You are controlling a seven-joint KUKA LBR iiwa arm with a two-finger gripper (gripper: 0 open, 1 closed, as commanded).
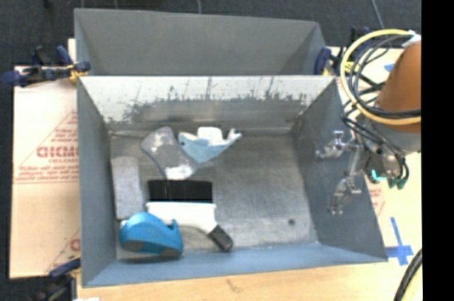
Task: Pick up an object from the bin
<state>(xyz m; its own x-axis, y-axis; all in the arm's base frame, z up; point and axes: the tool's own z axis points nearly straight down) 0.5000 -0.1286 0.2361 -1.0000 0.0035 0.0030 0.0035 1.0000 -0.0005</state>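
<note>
Bin (213, 55): grey metal, sloped walls, so loose things settle on the flat floor; all contents lie in the left half, the right half of the floor is bare. Arm (401, 90): enters from the right, cables looped above it. Tool (336, 173): over the bin's right sloped wall, well apart from every item; fingers spread wide, nothing between them, so no item is picked out yet. Block (125, 186): grey foam, lying along the left wall. Dispenser (150, 236): blue tape dispenser, front left corner, just beside the block's near end. Brush: white body, beside the dispenser. Brush's bristles (179, 190): black, directly behind its white body. Wrapper (157, 143): clear crumpled plastic near the back wall. Whale-shaped item: solid, pale blue and white, beside the wrapper and partly over it. Brush's handle (221, 239): dark at its end, running to the front right. Judgement: the brush's handle and the whale-shaped item, the least hemmed in, look easiest to grasp.
</note>
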